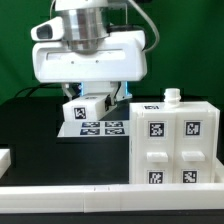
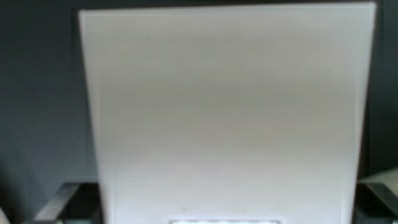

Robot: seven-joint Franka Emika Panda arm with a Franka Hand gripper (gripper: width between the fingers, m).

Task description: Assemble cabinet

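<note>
The cabinet body (image 1: 175, 145), a white boxy block with several black-and-white tags and a small knob on top, stands on the table at the exterior view's right. My gripper (image 1: 88, 98) hangs left of it, above the marker board (image 1: 100, 127). It is shut on a white cabinet panel (image 1: 84, 110) that carries a tag and is held just above the board. In the wrist view this panel (image 2: 222, 100) fills the middle as a plain white slab. My gripper (image 2: 217, 205) has its dark fingers (image 2: 54, 203) on either side of the panel.
A small white part (image 1: 5, 157) lies at the exterior view's left edge. A long white rail (image 1: 70, 195) runs along the front of the table. The robot's white wrist housing hangs above the marker board.
</note>
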